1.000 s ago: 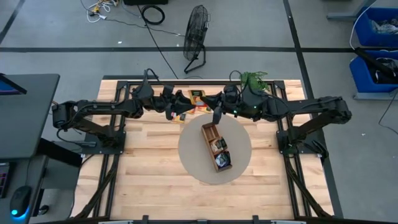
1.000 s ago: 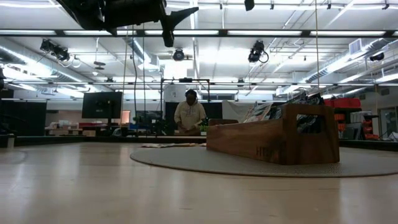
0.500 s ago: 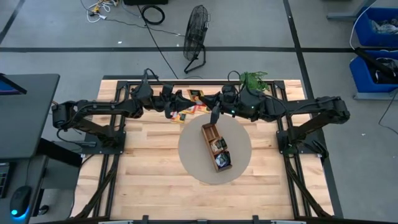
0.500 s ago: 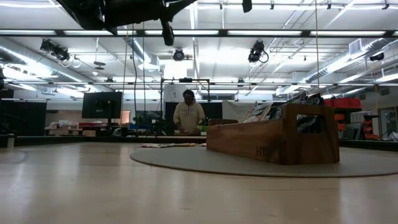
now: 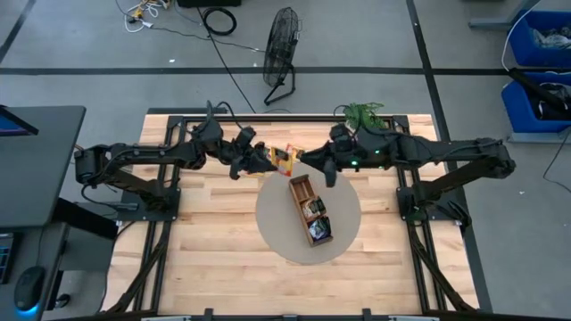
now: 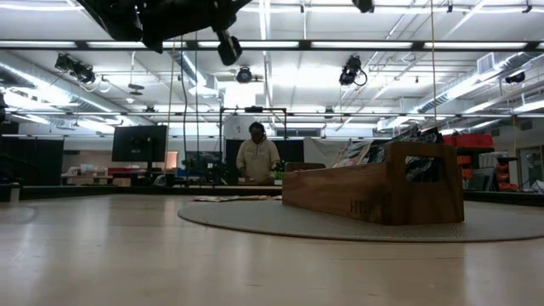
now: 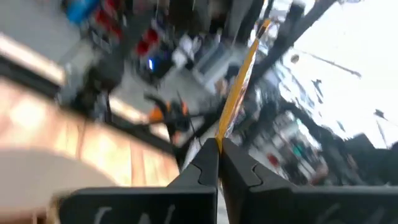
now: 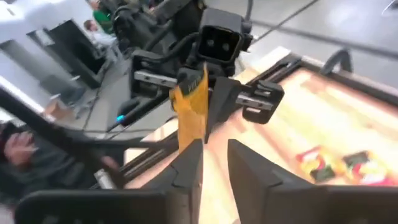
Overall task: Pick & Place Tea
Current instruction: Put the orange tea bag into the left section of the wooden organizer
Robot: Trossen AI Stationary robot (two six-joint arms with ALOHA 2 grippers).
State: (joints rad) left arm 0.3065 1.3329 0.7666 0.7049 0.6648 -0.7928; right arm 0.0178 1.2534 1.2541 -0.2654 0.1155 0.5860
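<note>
Your left gripper (image 7: 217,149) pinches an orange-yellow tea sachet (image 7: 239,87) edge-on, upper centre of the high view, above the round mat (image 5: 343,223). Your right gripper (image 8: 214,152), fingers parted, faces it just beside.

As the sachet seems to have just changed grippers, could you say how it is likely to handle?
The orange-yellow sachet, pinched at one edge by the left gripper, stands out unsupported, so probably light and fairly stiff. It looks thin edge-on, so it may bend or slip as the left gripper carries it on.

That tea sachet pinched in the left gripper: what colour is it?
Orange-yellow sachet, clearest in the right wrist view, held by the left gripper.
</note>
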